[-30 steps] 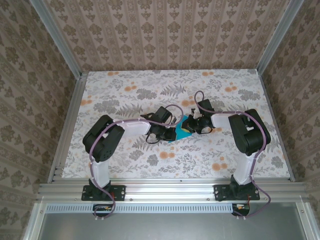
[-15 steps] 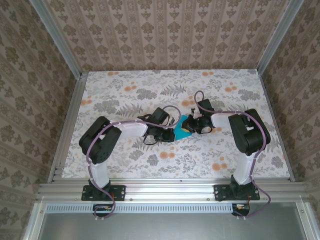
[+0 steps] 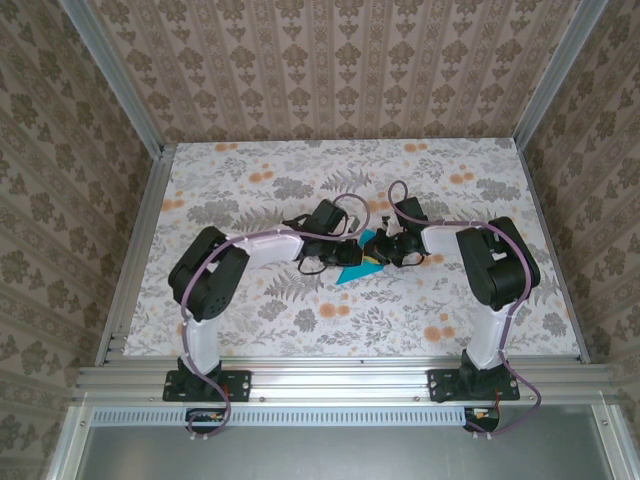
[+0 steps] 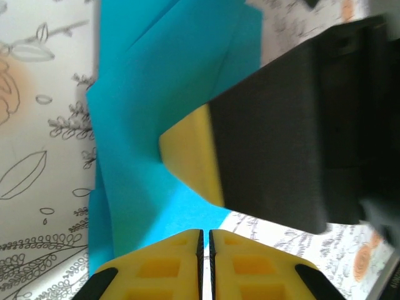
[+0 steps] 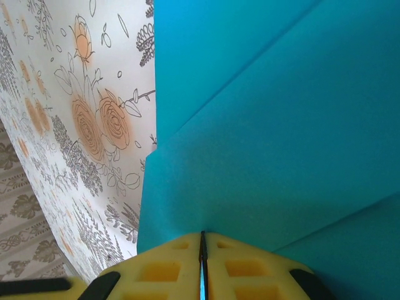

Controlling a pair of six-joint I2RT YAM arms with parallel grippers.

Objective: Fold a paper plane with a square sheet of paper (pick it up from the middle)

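Note:
The square sheet of paper [image 3: 350, 273] is teal-blue and folded into layered flaps; it lies mid-table with a pointed corner toward the near left. A finished paper plane is out of view. My right gripper [image 3: 380, 252] is shut and presses on top of the sheet, and teal shows in the slit between its jaws [image 5: 202, 235]. My left gripper [image 3: 343, 256] stands over the sheet's left side, its jaws [image 4: 205, 232] almost touching with nothing visible between them. In the left wrist view one yellow finger [image 4: 194, 156] of the right gripper presses on the paper.
The floral tablecloth [image 3: 250, 180] covers the table. Aluminium rails [image 3: 330, 380] run along the near edge and patterned walls [image 3: 330, 70] close the other sides. Both arms' cables [image 3: 395, 190] loop above the grippers.
My left gripper swung up and right, over the sheet's left side. The visible teal part now sits lower and more pointed. The right gripper kept its place and stayed shut.

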